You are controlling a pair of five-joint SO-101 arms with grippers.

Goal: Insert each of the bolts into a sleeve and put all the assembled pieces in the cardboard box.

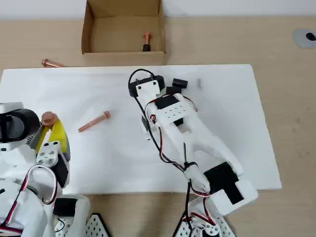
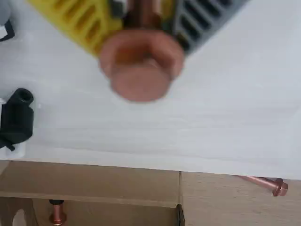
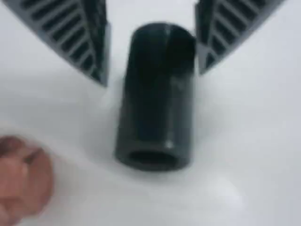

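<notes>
The sleeve (image 3: 157, 94) looks light, rigid and smooth. It is a short round body lying on its side, so it will probably roll or skate away if pinched off-centre. The safest hold seems to be across its curved wall at mid-length, which leaves the open end free for a bolt. The right tool (image 3: 151, 75) straddles it with its jaws spread, one on each side, not pressing on it. The sleeve rests on the white sheet (image 1: 237, 128), apparently far of the sheet's middle, under the right arm's head. It is matt black, with a dark bore at the end facing the wrist camera.

The held bolt (image 2: 141, 66) looks like stiff, slick metal, heavy for its size. The left tool (image 2: 143, 23) is clenched on its shank behind the head, at the near left of the sheet. The bolt is copper-coloured, with a wide round flange under a smaller cap.

A loose bolt (image 1: 94, 122) lies on the sheet left of the middle. A far bolt (image 1: 52, 63) lies on the bare surface (image 1: 291, 98) at the far left. One assembled piece (image 1: 147, 42) sits in the cardboard box (image 1: 89, 29) at the far edge.
</notes>
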